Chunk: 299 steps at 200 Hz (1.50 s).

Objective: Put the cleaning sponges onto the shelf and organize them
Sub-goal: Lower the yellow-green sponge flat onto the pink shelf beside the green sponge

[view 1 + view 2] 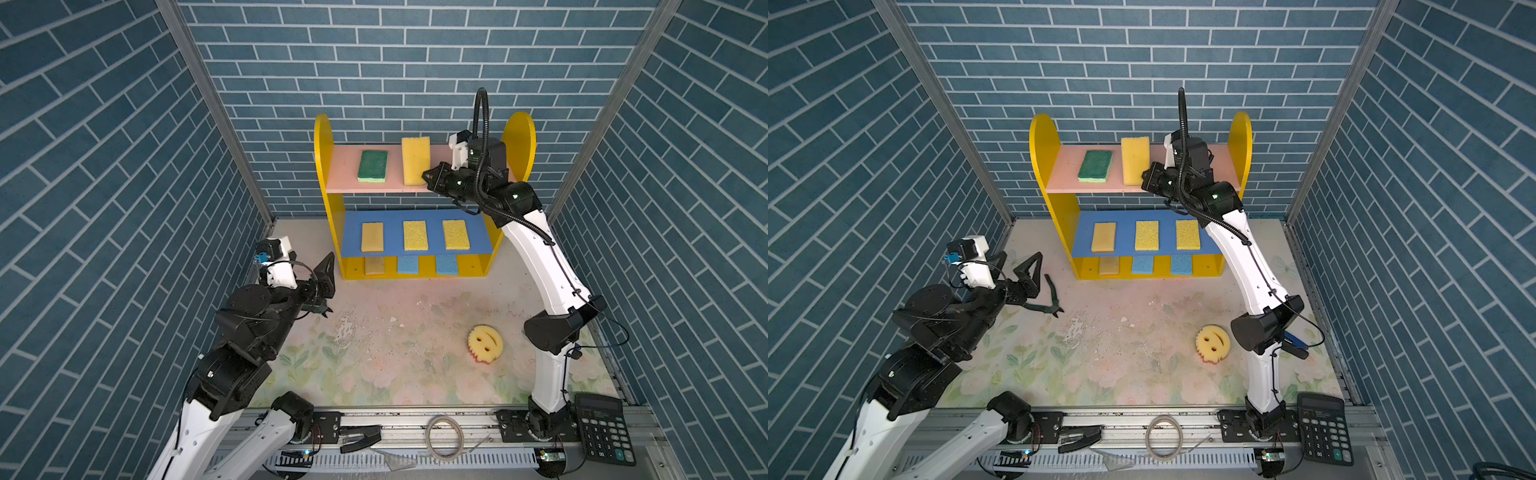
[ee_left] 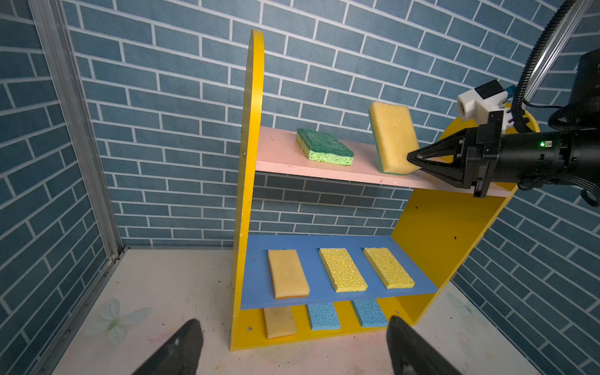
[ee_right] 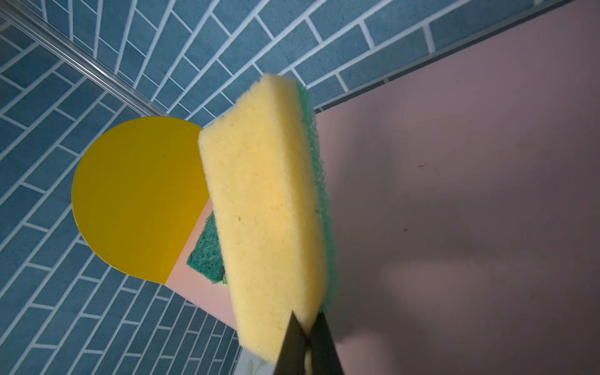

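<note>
The shelf stands at the back wall. My right gripper is shut on a corner of a yellow, green-backed sponge, which stands tilted on edge on the pink top board. A green-topped sponge lies flat beside it. The blue board holds a tan sponge and two yellow ones. The base holds a tan one and two blue ones. A round smiley sponge lies on the table. My left gripper hangs open and empty, front left of the shelf.
A black calculator sits at the front right corner. A coiled cable and a black stapler-like tool lie on the front rail. Blue brick walls close in left, right and behind the shelf.
</note>
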Motion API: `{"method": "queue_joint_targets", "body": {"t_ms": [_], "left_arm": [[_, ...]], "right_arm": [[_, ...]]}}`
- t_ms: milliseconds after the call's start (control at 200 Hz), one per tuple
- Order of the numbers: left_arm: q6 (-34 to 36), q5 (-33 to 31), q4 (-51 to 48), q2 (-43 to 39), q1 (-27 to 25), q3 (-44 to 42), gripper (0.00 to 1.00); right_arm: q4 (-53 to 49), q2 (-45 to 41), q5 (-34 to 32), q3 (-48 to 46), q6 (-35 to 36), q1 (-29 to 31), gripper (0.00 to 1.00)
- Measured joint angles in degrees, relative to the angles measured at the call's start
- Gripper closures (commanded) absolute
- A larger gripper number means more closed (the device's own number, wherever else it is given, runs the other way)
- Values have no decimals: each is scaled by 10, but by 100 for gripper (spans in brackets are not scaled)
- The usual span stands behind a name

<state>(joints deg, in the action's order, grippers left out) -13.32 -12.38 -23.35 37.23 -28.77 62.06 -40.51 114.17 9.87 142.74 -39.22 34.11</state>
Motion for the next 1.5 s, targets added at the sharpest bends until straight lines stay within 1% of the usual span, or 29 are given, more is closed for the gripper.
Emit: {"method": "queue_joint_targets", "body": {"t_ms": [195, 525, 670, 765, 1095, 1275, 1370, 1495], "left_arm": [[-3, 0, 0, 0, 0, 0, 11], [-4, 0, 0, 1, 0, -1, 11], [-4, 4, 0, 6, 0, -1, 11], [-4, 6, 0, 7, 0, -1, 11], [-10, 9, 0, 7, 0, -1, 11], [-12, 10, 0, 7, 0, -1, 10], [-13, 10, 0, 7, 0, -1, 11], [-13, 10, 0, 7, 0, -1, 10]], "right_arm": [[8, 0, 0, 0, -15, 0, 100], [15, -1, -3, -12, -16, 0, 100], [18, -2, -6, -15, -25, 0, 85], [18, -3, -8, -16, -26, 0, 80], [18, -3, -22, -18, -25, -2, 74], [17, -3, -30, -18, -23, -5, 63], [16, -3, -33, -18, -23, -7, 59], [16, -5, -35, -18, -23, -9, 55]]}}
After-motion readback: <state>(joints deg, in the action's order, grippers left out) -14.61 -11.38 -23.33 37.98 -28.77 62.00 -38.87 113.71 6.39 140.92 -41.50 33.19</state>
